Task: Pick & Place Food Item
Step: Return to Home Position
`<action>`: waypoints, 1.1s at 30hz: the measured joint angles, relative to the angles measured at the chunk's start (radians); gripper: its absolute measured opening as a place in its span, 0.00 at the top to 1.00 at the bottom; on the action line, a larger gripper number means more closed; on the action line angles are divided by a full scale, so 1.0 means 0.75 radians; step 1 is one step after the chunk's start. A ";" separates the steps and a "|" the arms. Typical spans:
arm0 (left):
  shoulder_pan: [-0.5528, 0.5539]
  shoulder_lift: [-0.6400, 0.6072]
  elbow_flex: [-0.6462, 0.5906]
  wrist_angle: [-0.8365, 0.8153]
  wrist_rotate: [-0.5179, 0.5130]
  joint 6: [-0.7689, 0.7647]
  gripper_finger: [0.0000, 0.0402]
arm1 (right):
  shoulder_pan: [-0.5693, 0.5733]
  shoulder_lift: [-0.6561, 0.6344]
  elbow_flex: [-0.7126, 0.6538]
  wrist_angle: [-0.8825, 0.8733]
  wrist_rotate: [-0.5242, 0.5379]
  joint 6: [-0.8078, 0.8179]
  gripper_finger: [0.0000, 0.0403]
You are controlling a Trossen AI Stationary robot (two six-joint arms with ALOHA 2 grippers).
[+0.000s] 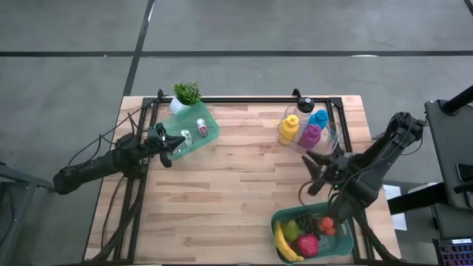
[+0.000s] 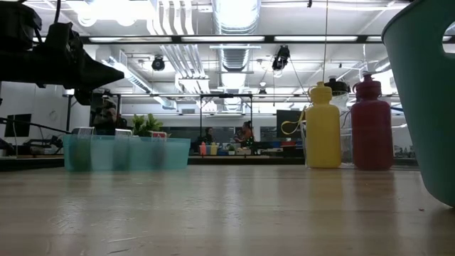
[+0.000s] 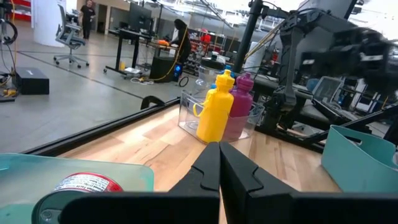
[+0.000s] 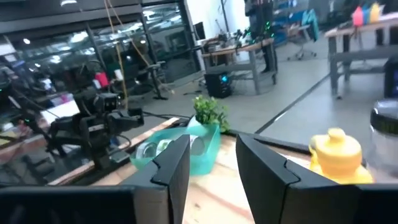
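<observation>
A teal basket (image 1: 279,219) at the table's near right holds the food: a banana (image 1: 283,244), a green fruit (image 1: 293,230), a pink-red fruit (image 1: 308,245), a tomato (image 1: 327,224) and dark grapes (image 1: 306,220). My right gripper (image 1: 314,171) hangs above the table just beyond the basket's far rim, pointing level toward the table's left. It is open with nothing between its fingers (image 4: 171,168). My left gripper (image 1: 170,146) waits shut and level at the near edge of a green tray (image 1: 209,127) at the far left, its fingers (image 3: 219,168) closed together.
A clear bin at the far right holds a yellow bottle (image 1: 288,129), a purple bottle (image 1: 310,136), a blue bottle (image 1: 319,118) and a black-capped one (image 1: 304,106). The green tray carries small cans, and a potted plant (image 1: 187,93) stands behind it. Bare wood (image 1: 236,192) lies between tray and basket.
</observation>
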 joint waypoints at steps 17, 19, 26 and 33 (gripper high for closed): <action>0.000 0.001 0.000 0.000 0.000 0.000 1.00 | 0.114 -0.523 -0.426 -0.061 0.000 0.010 0.69; 0.000 0.001 0.000 0.000 0.000 0.000 1.00 | 0.114 -0.610 -0.454 -0.060 0.000 -0.020 0.69; 0.000 0.001 0.000 0.000 0.000 0.000 1.00 | 0.114 -0.857 -0.569 -0.057 0.001 -0.114 0.69; 0.000 0.001 0.000 0.000 0.000 0.000 1.00 | 0.113 -1.116 -0.688 -0.083 0.000 -0.100 0.69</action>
